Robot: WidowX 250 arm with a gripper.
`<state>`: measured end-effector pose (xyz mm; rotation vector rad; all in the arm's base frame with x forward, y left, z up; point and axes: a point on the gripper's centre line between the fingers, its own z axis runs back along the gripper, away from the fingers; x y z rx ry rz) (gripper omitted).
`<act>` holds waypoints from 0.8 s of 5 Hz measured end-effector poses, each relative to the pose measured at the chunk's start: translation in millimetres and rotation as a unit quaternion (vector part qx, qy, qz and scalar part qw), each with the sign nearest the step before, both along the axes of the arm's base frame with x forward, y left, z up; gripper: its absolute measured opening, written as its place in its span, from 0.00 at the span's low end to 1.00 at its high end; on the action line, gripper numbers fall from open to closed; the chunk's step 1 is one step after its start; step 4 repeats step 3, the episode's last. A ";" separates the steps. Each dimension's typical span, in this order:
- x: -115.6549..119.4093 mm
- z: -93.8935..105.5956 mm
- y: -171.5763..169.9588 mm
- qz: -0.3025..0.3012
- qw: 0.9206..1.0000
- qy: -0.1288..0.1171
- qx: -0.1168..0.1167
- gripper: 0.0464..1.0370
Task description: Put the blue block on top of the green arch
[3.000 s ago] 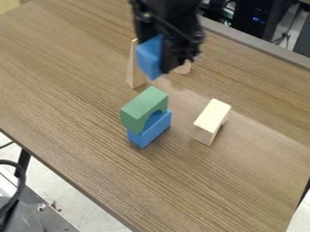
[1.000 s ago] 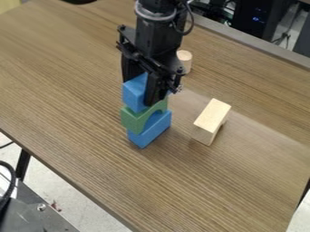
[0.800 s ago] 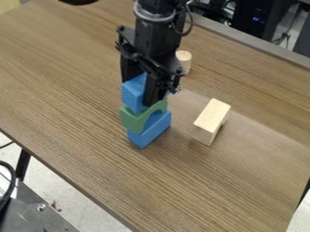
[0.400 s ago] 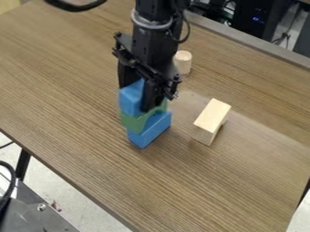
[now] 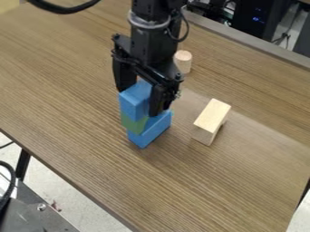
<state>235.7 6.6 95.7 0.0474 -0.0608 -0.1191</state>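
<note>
The gripper point(image 5: 140, 101) hangs over the stack left of centre, open, with one finger to each side of the upper blue block point(image 5: 133, 105). The fingers reach down to the block. That block rests on the green arch point(image 5: 133, 123), covering most of it from this view. Under the arch lies another blue block point(image 5: 150, 131), flat on the table. The arch's far end is hidden behind the upper block and the right finger.
A pale wooden block point(image 5: 212, 118) stands right of the stack on the table point(image 5: 200, 181). Behind the gripper, to its right, is an upright wooden cylinder point(image 5: 183, 61). A black cable loops across the top left.
Holding the blue block, the gripper came forward and down onto the stack from the back. Since the last earlier frame its fingers have spread, letting go of the block on the arch.
</note>
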 end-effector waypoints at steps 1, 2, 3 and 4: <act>0.1 7.2 -0.6 0.001 1.000 -0.015 -0.001 0.96; -1.9 22.2 -1.2 -0.007 0.999 -0.040 0.007 0.96; -0.8 42.1 -4.2 -0.034 0.996 -0.073 0.035 0.96; -0.8 42.1 -4.2 -0.034 0.996 -0.073 0.035 0.96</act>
